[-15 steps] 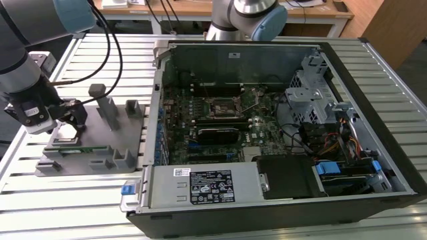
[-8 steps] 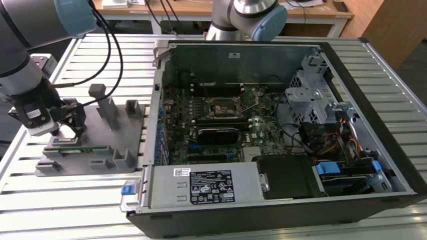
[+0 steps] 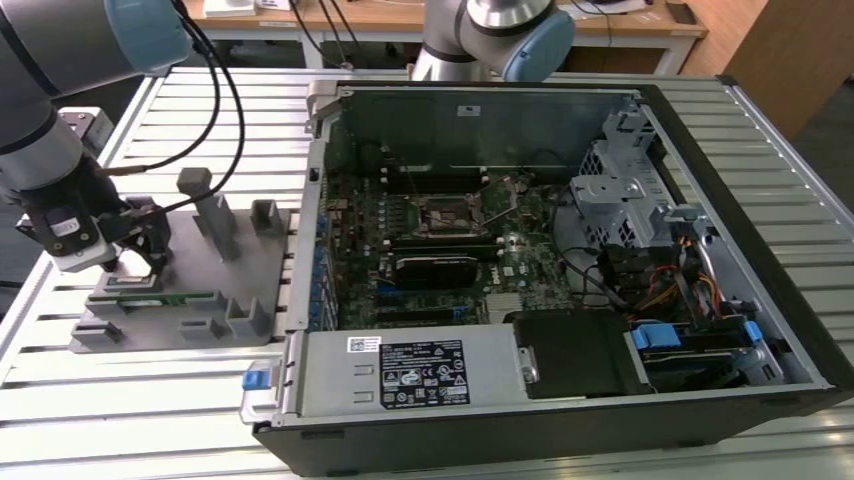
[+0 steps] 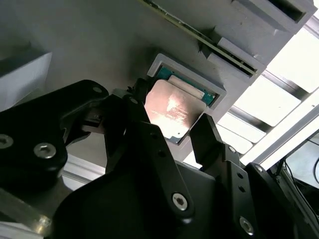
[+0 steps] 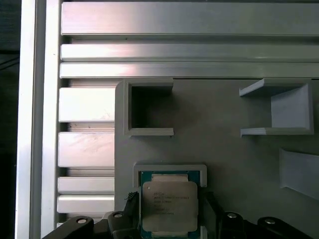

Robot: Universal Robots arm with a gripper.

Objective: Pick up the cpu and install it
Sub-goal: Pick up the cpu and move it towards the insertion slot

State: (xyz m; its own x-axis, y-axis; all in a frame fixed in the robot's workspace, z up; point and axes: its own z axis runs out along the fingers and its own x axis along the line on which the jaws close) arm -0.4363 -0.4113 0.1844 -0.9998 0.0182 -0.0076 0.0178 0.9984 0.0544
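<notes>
The cpu point(image 5: 169, 203) is a small square chip with a silvery top and lies flat in a shallow raised nest on the grey fixture plate point(image 5: 234, 164). In the second wrist view the cpu point(image 4: 172, 110) sits between my two black fingers point(image 4: 130, 117). My gripper point(image 5: 171, 200) is low over the chip and open, with one finger on each side and a small gap to each edge. The exterior view puts my gripper point(image 3: 142, 252) above the fixture plate point(image 3: 187, 300) at the exterior view's left. The motherboard socket point(image 3: 449, 213) lies inside the open computer case point(image 3: 694, 180).
Grey posts point(image 3: 214, 225) and pockets point(image 5: 149, 109) rise from the fixture plate around the nest. A green memory stick point(image 3: 163, 298) lies in a slot close to my gripper. A second arm point(image 3: 494, 35) stands behind the case. The table is slatted aluminium point(image 5: 89, 104).
</notes>
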